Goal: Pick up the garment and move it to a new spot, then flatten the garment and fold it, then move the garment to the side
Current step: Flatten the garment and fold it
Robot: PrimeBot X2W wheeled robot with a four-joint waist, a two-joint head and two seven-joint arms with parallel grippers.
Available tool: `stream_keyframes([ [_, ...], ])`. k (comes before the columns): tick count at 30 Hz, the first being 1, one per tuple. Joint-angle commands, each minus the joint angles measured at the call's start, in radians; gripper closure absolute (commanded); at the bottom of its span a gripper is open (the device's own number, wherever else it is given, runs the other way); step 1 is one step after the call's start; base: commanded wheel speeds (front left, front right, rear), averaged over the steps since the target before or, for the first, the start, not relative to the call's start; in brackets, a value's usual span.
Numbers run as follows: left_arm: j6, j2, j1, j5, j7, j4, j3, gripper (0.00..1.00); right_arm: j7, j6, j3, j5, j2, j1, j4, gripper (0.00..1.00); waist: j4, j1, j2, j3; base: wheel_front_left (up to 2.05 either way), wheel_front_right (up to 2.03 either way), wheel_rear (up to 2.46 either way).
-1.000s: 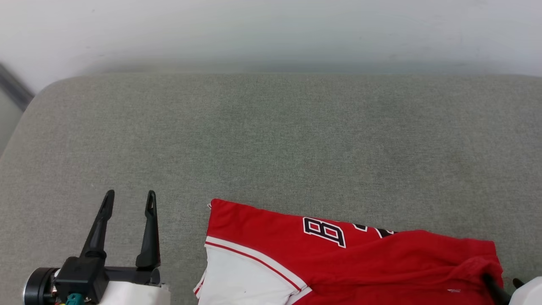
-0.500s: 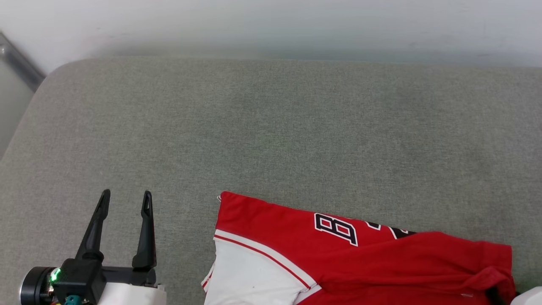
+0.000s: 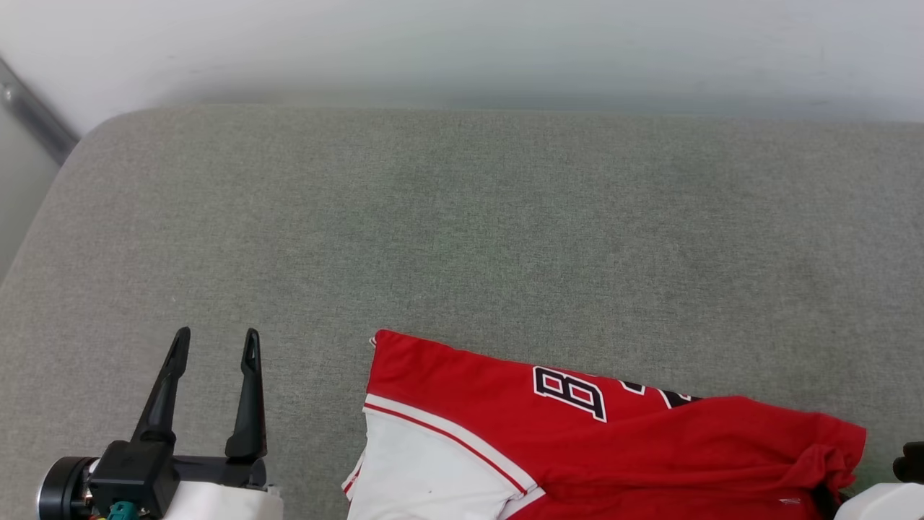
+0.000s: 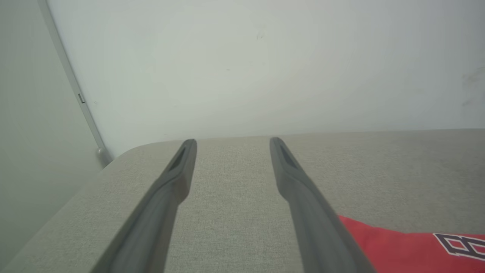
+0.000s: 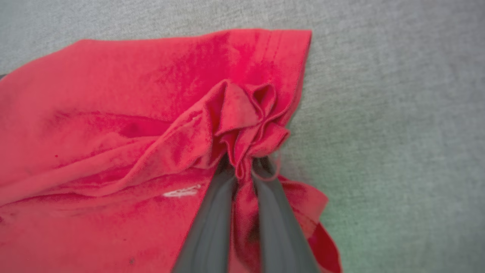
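1. Lower left of the head view: the left gripper [image 3: 216,336] is spread wide and empty over the cushion [image 3: 462,238]. The garment [image 3: 613,448] lies rumpled from lower centre to lower right.
2. Left wrist view: nothing sits between the fingers, and the garment is at lower right.
3. Right wrist view: the right gripper [image 5: 242,163] is pinched on a bunched red edge of the garment. I judge this the pick-up step. Next it needs a lift that keeps the fabric from slipping.
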Motion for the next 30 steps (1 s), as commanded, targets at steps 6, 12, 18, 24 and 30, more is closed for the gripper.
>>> stream_keyframes([
  [6, -0.030, -0.019, 0.012, 0.020, -0.004, 0.003, 0.026, 0.00, -0.035, 0.000, -0.053, -0.022, -0.030, -0.017, 0.016, 1.00, -0.010, 0.0000, 0.0000, -0.021, 0.00, 0.00, 0.00],
  [12, -0.046, -0.033, 0.018, 0.036, -0.003, 0.008, 0.033, 0.00, -0.050, 0.000, -0.172, -0.107, -0.072, -0.044, 0.021, 1.00, -0.017, 0.0000, 0.0000, -0.032, 0.00, 0.00, 0.00],
  [18, -0.058, -0.043, 0.021, 0.044, -0.003, 0.015, 0.041, 0.00, -0.045, 0.001, -0.210, -0.160, -0.055, -0.063, 0.007, 1.00, -0.024, 0.0000, 0.0000, -0.040, 0.00, 0.00, 0.00],
  [24, -0.067, -0.047, 0.030, 0.054, -0.003, 0.018, 0.039, 0.00, -0.018, 0.001, -0.091, -0.169, -0.060, -0.018, -0.087, 1.00, -0.029, 0.0000, 0.0000, -0.054, 0.00, 0.00, 0.00],
  [30, -0.075, -0.056, 0.038, 0.038, -0.003, 0.010, 0.047, 0.00, 0.042, 0.001, 0.035, -0.156, -0.032, 0.026, -0.234, 1.00, -0.029, 0.0000, 0.0000, -0.074, 0.00, 0.00, 0.00],
])
